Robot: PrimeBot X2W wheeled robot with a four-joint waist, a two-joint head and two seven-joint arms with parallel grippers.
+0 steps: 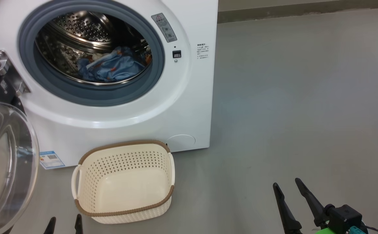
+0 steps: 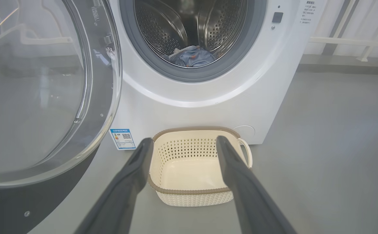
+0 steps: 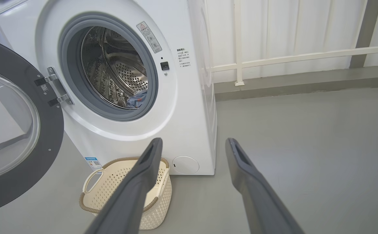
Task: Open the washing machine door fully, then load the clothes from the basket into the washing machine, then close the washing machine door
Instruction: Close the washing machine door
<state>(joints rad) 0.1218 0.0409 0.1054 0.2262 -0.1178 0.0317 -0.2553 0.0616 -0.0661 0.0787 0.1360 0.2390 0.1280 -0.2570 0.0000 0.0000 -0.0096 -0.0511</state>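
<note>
- The door stands swung wide at the left, hung on a steel hinge on the left side of the washer's front. Its clear glass bowl bulges towards the near side, and the right wrist view shows its dark grey inner face.
- The left gripper is low at the near left, just right of the door and just left of the basket. Its jaws are spread apart and grasp nothing. In the left wrist view the fingers frame the basket.
- A blue label sits low on the washer's front, left of the basket.
- The basket stands upright on the floor, close in front of the washer. Its cream bottom shows bare.
- The washer fills the far left and middle, its round mouth ringed by a grey seal.
- The clothes lie in a blue heap at the bottom of the steel drum, behind the seal.
- The right gripper is at the near right over the bare grey floor, well apart from the basket, with its jaws released and holding nothing.
</note>
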